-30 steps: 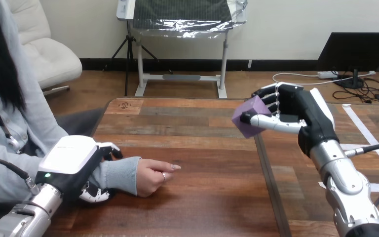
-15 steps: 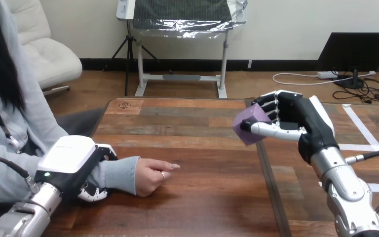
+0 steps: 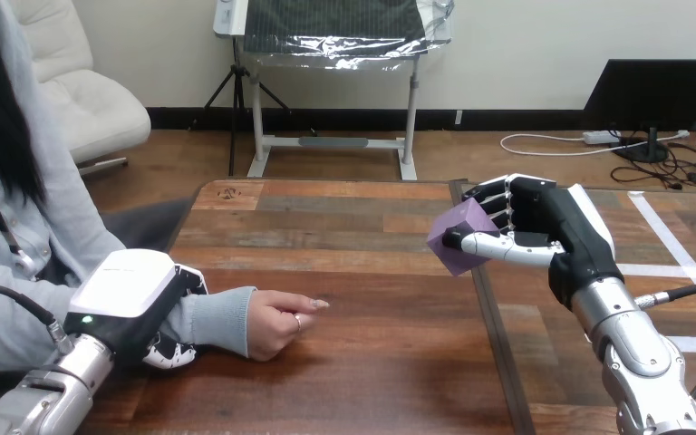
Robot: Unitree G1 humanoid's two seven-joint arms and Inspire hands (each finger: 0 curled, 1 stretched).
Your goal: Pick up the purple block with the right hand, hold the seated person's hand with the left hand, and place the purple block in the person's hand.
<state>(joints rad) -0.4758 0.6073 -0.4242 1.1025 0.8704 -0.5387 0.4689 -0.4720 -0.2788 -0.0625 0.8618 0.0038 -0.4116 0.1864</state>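
My right hand [image 3: 544, 227] hangs above the table's right part, fingers and thumb curled round the purple block [image 3: 458, 237], which it holds clear of the wood. At the left, my left hand [image 3: 131, 304] is closed round the person's wrist in its grey sleeve [image 3: 213, 317]. The person's hand [image 3: 281, 322] rests on the table as a loose fist, knuckles up, one finger pointing right. The block is well to the right of that fist and higher.
The wooden table [image 3: 344, 381] has a dark seam [image 3: 494, 326] running front to back under the block. The person sits at the left edge.
My right hand has sunk a little and drifted slightly nearer with the block. The left hand and the person's fist stay where they were.
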